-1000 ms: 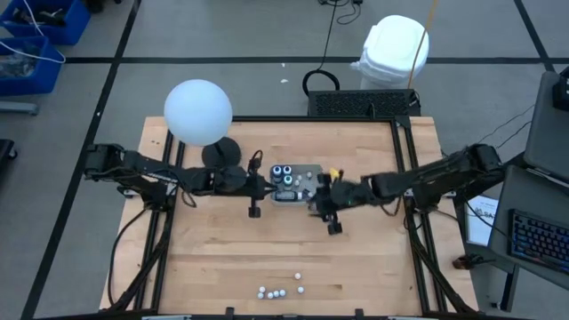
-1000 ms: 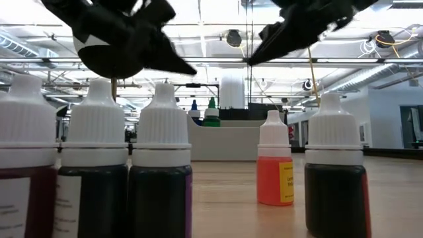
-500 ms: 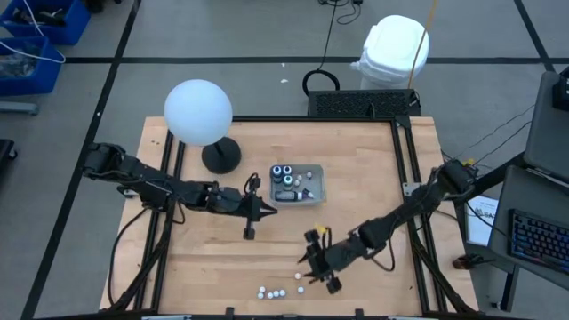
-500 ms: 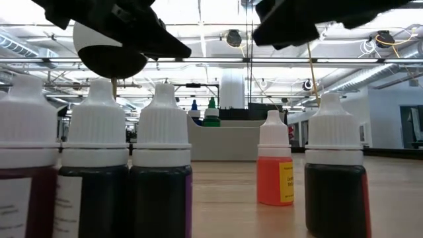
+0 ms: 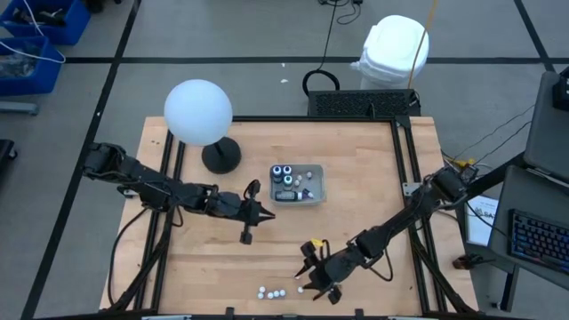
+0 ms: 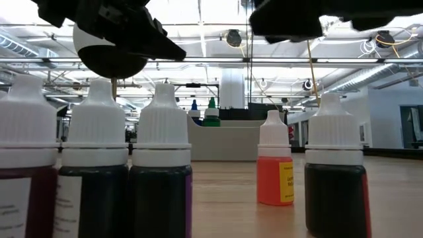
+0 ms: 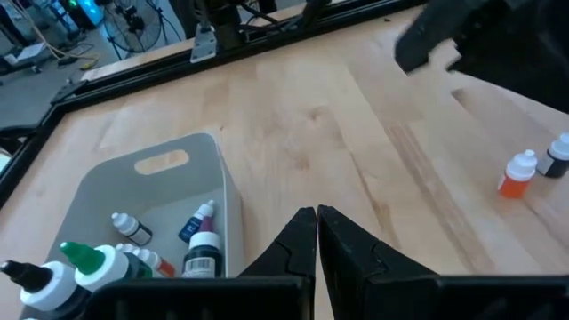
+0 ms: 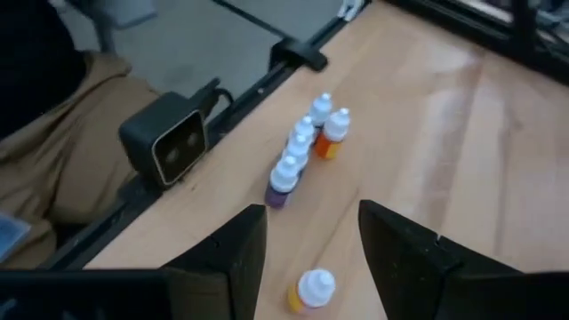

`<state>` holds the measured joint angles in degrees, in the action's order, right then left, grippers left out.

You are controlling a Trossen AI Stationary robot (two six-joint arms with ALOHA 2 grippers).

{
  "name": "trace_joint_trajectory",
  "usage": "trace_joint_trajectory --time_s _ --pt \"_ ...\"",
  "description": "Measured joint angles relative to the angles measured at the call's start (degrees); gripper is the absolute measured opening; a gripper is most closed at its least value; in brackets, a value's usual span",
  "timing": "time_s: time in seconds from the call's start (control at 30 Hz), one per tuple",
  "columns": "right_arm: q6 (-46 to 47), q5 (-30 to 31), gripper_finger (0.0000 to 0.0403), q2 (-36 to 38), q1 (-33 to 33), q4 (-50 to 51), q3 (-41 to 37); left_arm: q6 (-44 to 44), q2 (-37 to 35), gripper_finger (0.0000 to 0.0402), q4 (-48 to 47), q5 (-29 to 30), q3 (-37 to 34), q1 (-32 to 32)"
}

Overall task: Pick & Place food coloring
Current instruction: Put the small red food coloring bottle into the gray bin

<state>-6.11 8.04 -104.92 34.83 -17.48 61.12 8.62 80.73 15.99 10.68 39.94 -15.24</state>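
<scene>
Floor: grey floor (image 5: 222, 62), dark seams — blue bin (image 5: 44, 27) in corner.
Ceiling: strip lights (image 6: 198, 30) — white beams.

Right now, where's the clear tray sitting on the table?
In the high view the clear tray sits mid-table toward the far edge, right of the white globe lamp, with the left gripper just short of its near-left corner.

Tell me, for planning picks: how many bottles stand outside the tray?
7: cluster of five at table's front edge, two bottles by the right gripper; one mostly hidden by the gripper.
</scene>
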Motion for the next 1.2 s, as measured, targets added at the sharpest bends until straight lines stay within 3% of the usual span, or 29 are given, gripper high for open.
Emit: trace_joint_trajectory --time_s 0.17,0.8,1.2 --pt "0.42 -3.8 0.0167 -1.75 0.05 -0.74 0.0 0.05 0.0 0.0024 -1.22 0.04 0.0 0.62" --pt "2.18 -3.62 0.0166 -4.4 1.13 -6.24 0.0 -1.48 0.0 0.0024 -1.25 4.4 0.0 0.63" --pt "2.76 6.7 0.0166 -5.94 4.63 -7.78 0.0 -5.4 0.0 0.0024 -3.23 4.34 0.0 0.44"
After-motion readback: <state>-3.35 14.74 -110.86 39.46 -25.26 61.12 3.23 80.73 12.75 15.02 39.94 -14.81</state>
